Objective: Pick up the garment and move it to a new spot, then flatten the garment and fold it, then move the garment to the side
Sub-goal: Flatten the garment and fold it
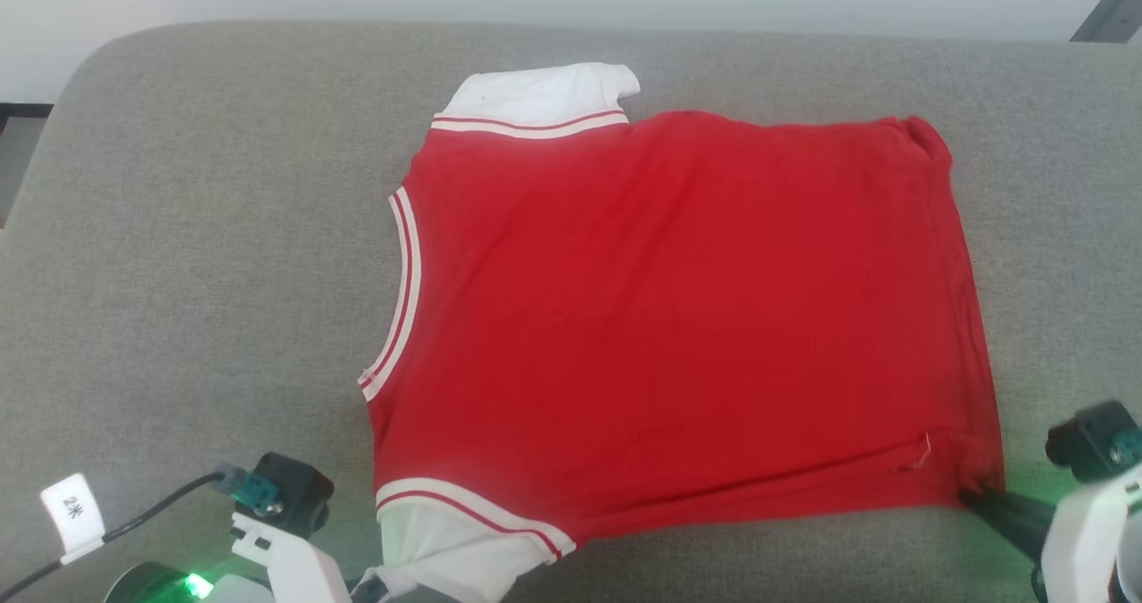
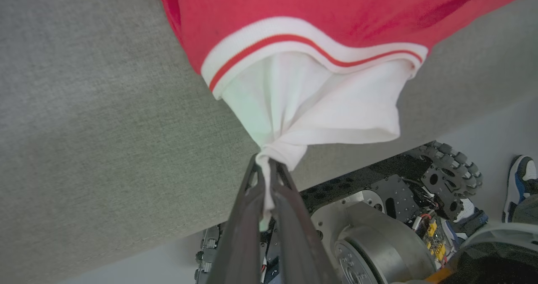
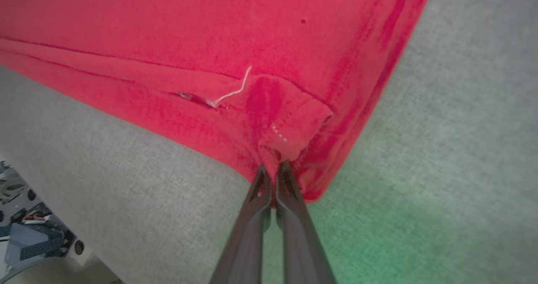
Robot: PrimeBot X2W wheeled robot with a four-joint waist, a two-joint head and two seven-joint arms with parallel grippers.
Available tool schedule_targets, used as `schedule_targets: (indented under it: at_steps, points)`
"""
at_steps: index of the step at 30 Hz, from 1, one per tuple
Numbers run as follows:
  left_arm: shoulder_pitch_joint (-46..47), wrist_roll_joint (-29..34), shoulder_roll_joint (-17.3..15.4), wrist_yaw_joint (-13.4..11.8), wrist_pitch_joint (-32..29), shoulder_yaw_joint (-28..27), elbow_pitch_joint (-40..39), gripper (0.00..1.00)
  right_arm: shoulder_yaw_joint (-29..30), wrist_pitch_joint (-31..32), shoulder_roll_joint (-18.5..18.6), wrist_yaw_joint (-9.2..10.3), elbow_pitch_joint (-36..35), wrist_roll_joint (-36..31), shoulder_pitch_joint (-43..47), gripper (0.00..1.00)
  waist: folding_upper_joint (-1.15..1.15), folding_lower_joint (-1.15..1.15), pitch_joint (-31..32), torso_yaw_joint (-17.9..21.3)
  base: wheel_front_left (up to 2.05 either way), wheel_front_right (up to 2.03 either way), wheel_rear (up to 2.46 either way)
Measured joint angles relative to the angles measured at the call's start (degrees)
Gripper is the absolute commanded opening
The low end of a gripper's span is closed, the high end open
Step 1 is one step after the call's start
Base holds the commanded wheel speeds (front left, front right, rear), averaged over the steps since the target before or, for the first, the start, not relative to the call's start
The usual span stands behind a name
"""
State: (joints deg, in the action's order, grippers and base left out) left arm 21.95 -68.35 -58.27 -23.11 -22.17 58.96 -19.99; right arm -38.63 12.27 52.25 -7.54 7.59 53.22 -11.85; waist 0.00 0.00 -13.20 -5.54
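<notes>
The garment (image 1: 678, 318), a red T-shirt with white sleeves and striped trim, lies spread flat on the grey cushion, plain side up, neckline to the left. My left gripper (image 2: 265, 161) is shut on the tip of the near white sleeve (image 2: 311, 107), which bunches between the fingers. The same sleeve (image 1: 446, 545) reaches the bottom edge of the head view. My right gripper (image 3: 272, 168) is shut on the garment's near hem corner (image 3: 290, 137), seen at the lower right (image 1: 977, 496) in the head view. The far sleeve (image 1: 544, 94) lies flat at the top.
The grey cushion (image 1: 196, 273) has bare fabric left of the garment and a strip at the right. Its front edge runs just below the grippers. Below that edge in the left wrist view are the robot's base and wheel (image 2: 378, 242) and a person's shoe (image 2: 519, 183).
</notes>
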Motion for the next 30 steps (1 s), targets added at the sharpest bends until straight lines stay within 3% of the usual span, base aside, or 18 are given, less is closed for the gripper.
schedule_targets:
  at_steps: [8, 12, 16, 17, 23, 24, 30]
  points:
    - [2.7, 2.6, -3.8, -1.0, 1.7, -2.8, -2.7, 0.0, 9.4, -0.2, 0.4, -0.01, -5.1, -0.4, 6.0, 0.0, 0.0, 0.0, -0.9, 0.6, 0.0, 0.0, 0.0]
    - [8.8, 6.8, -5.1, 1.2, 1.0, -4.6, -2.7, 0.0, 14.6, 1.1, -1.8, -0.01, -6.1, -3.4, 5.3, 0.0, 0.0, 0.0, -1.4, 1.3, 0.0, 0.0, 0.0]
    - [15.8, 10.2, -4.0, 5.3, -1.3, -5.6, 0.2, 0.0, 18.7, 4.1, -5.2, -0.01, -6.2, -7.8, 1.3, 0.0, 0.0, 0.0, -2.3, 2.1, 0.0, 0.0, 0.0]
    - [15.8, 10.2, -4.0, 5.3, -1.3, -5.6, 0.2, 0.0, 18.7, 4.1, -5.2, -0.01, -6.2, -7.8, 1.3, 0.0, 0.0, 0.0, -2.3, 2.1, 0.0, 0.0, 0.0]
    - [25.8, 13.2, 2.6, 12.8, -3.5, -5.6, 11.3, 0.0, 19.5, 8.8, -11.7, 0.0, -3.5, -13.1, -7.1, 0.0, 0.0, 0.0, -4.3, 3.3, 0.0, 0.0, 0.0]
    - [28.4, 14.4, 5.4, 15.1, -4.0, -5.2, 15.9, 0.0, 18.9, 9.6, -13.1, 0.0, -1.5, -14.0, -9.9, 0.0, 0.0, 0.0, -5.1, 3.6, 0.0, 0.0, 0.0]
    - [33.8, 14.5, 13.0, 21.0, -5.2, -3.4, 31.5, 0.0, 15.2, 10.8, -16.8, 0.0, 6.3, -16.4, -17.6, 0.0, 0.0, 0.0, -7.2, 4.3, 0.0, 0.0, 0.0]
